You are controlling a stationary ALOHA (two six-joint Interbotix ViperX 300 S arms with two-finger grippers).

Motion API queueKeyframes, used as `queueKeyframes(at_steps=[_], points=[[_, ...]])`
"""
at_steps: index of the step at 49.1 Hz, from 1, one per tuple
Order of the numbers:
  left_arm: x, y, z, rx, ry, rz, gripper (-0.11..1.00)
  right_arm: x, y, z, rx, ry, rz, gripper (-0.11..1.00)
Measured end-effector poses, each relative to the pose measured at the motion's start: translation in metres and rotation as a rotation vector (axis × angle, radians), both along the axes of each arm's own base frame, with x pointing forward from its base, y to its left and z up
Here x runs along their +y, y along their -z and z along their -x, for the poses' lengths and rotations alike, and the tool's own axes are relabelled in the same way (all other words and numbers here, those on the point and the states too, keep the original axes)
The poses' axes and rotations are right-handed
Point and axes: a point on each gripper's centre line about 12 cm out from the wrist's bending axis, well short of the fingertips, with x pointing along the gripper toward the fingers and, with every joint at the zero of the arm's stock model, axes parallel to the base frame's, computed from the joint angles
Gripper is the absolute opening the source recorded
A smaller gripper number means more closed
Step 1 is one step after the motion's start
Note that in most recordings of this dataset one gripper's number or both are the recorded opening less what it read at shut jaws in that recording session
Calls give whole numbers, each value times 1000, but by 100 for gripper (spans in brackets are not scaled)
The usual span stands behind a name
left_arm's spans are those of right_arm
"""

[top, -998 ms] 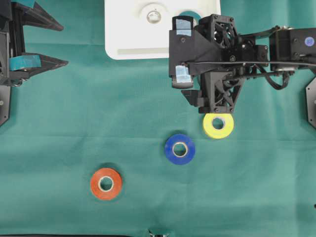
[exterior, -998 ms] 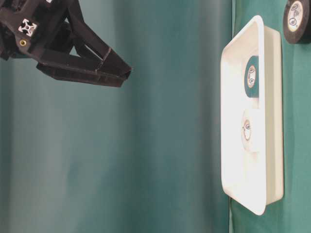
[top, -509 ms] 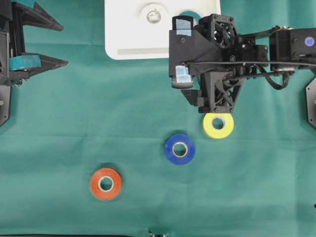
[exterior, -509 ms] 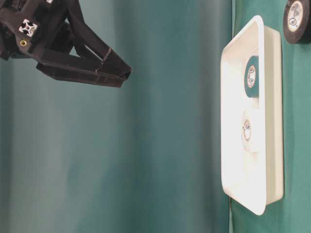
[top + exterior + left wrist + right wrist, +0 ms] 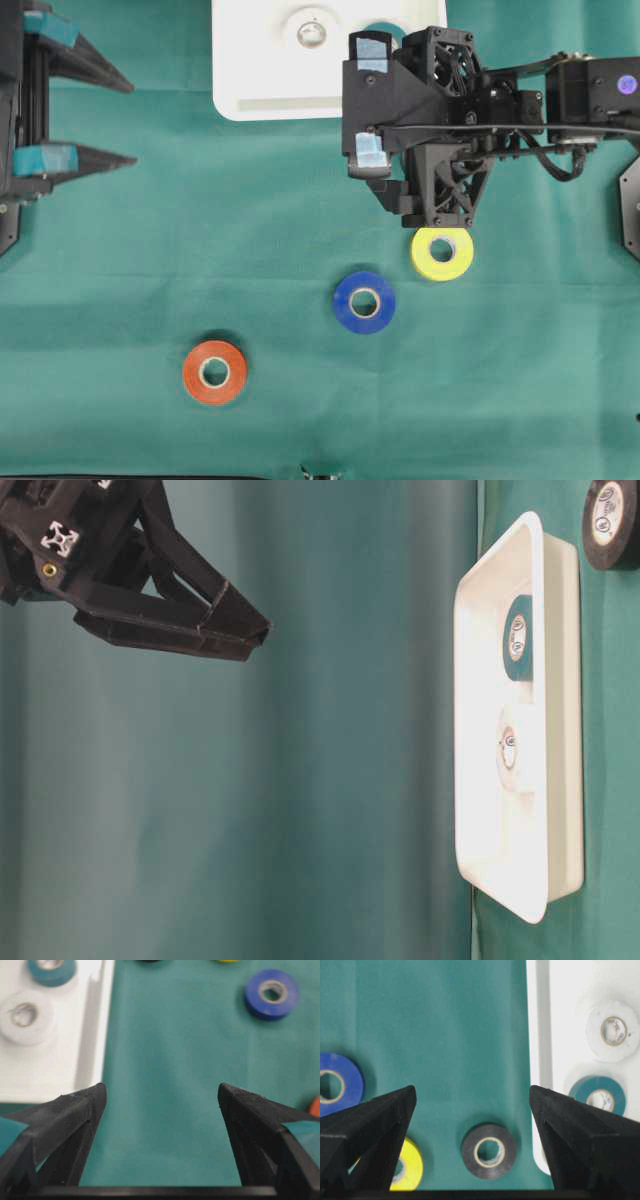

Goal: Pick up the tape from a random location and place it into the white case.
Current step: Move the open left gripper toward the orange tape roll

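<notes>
While both arms hang above a green cloth (image 5: 250, 200), nothing is held in either gripper. Seen from overhead, the left gripper (image 5: 125, 120) sits at the left edge with its two black fingers spread wide, each wrapped with a patch of teal tape. The right gripper (image 5: 472, 1097) hovers right of centre, just beside the white case (image 5: 260, 90); its own camera shows its fingers far apart with cloth, rolls and part of the case below.

The white case lies at the top of the overhead view, its right end hidden under the right arm. Inside it rest a white roll (image 5: 311, 30) and a teal roll (image 5: 597, 1097), side by side and flat.

Four rolls of tape lie flat on the cloth outside the case. A black roll (image 5: 489, 1151) sits just outside the case's rim, between the right gripper's fingers in the wrist view. A yellow roll (image 5: 442, 254) lies just below the right arm's black housing. A blue roll (image 5: 364, 302) is near it, lower and to the left. An orange roll (image 5: 214, 372) lies well apart, toward the lower left.

The rolls' inner cores carry small printed marks, too small to read. No brand or other writing is legible anywhere.
</notes>
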Motion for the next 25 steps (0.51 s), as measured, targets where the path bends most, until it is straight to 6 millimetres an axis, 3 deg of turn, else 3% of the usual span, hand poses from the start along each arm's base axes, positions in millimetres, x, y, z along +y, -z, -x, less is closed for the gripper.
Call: queueKeyframes(at_steps=[25], points=[[-63,-3,2,-30,272,8,90,0,0,0,-2,0,0,90]])
